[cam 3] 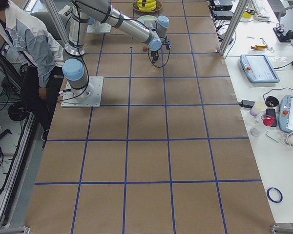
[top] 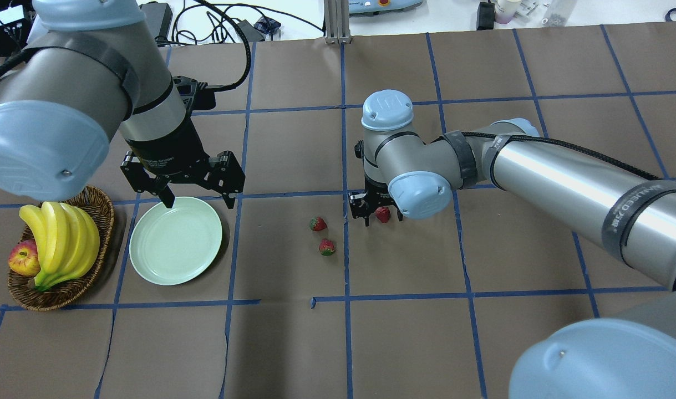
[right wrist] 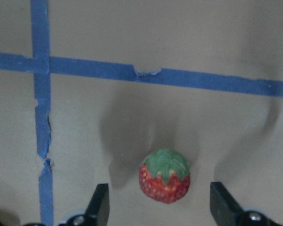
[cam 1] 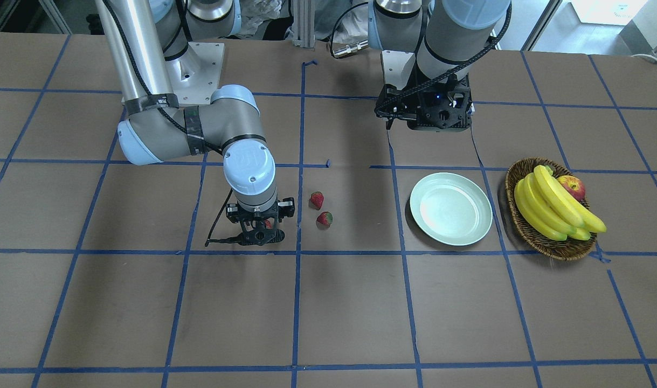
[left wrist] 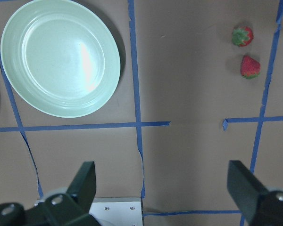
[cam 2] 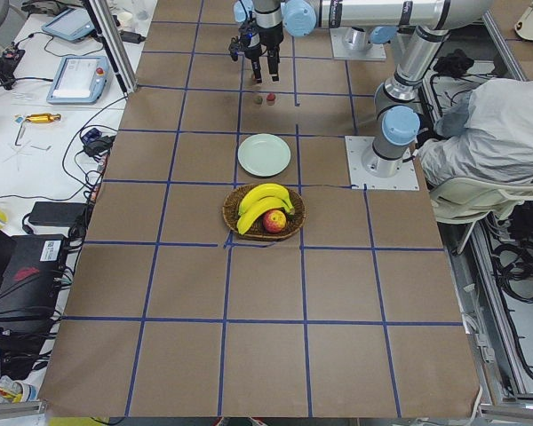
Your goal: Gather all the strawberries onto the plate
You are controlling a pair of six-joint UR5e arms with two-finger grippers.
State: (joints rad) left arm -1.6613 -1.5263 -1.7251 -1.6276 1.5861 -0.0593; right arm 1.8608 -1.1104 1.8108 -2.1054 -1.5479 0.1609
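Three small red strawberries lie on the brown table. My right gripper (top: pixel 381 217) is open and low, with its fingers (right wrist: pixel 102 203) on either side of one strawberry (right wrist: pixel 164 175), which also shows in the overhead view (top: pixel 382 214). They are not touching it. The two other strawberries (top: pixel 317 224) (top: pixel 327 247) lie just to its left, as seen from above. The pale mint-green plate (top: pixel 175 241) is empty. My left gripper (top: pixel 199 198) is open and empty, hovering high over the table beside the plate. The left wrist view shows the plate (left wrist: pixel 60 56) and the two free strawberries (left wrist: pixel 242 36) (left wrist: pixel 250 67).
A brown wicker basket (top: pixel 102 205) with bananas (top: pixel 60 238) and a red-yellow apple (top: pixel 23 259) stands just left of the plate. Blue tape lines grid the table.
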